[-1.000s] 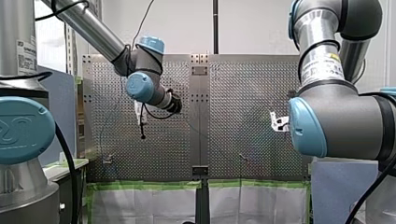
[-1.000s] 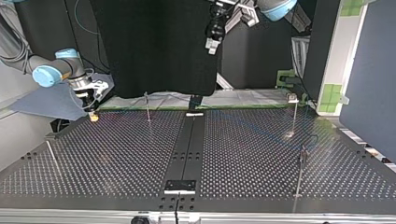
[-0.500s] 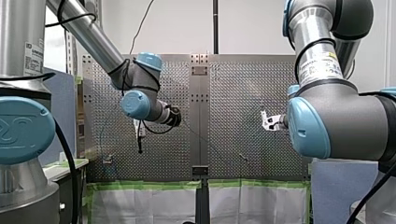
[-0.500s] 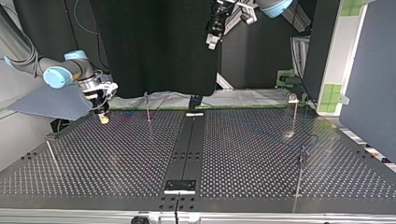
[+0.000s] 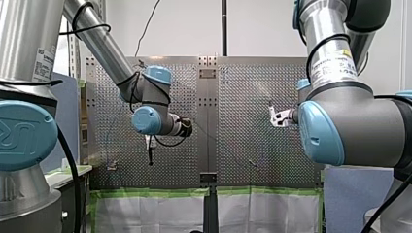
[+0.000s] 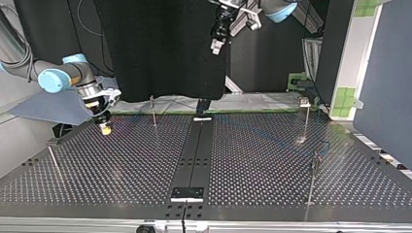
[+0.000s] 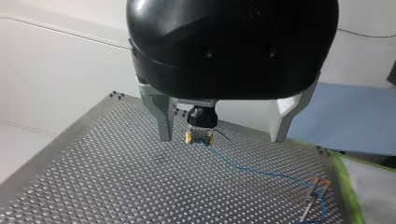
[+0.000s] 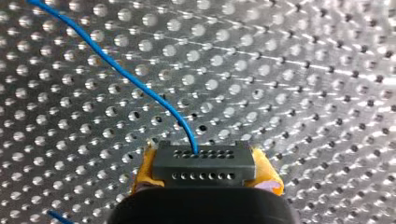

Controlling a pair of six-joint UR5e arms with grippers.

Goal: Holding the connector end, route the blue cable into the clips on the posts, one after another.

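Perforated metal table [image 6: 262, 165], with a dark curtain behind its far edge in the top view. My right arm enters low at the top view's left with its wrist bent down. The right gripper [image 6: 104, 127] hangs just above the table near the far left corner.

Right wrist view: yellow pads [image 8: 268, 179] are clamped on a dark grey connector [image 8: 204, 164]. The blue cable [image 8: 135, 81] leaves the connector's face and runs off over the holes.

My left arm enters high at the top view's right. The left gripper [image 7: 222, 137] points across, well above the table, its metal fingers [image 7: 164, 119] spread apart with nothing between them. Beyond them the cable trails from the connector to the far-edge post [image 7: 312, 200], beside green tape [image 7: 344, 186].

Other posts:
- left-edge post [image 6: 53, 162], leaning
- right-corner post [image 6: 307, 121], with a clip [image 6: 304, 102] on top
- near-edge post [image 6: 313, 177], right of centre, with a scrap of blue beside it

The cable is too faint in the top view to trace. Whether it sits in any clip cannot be told.
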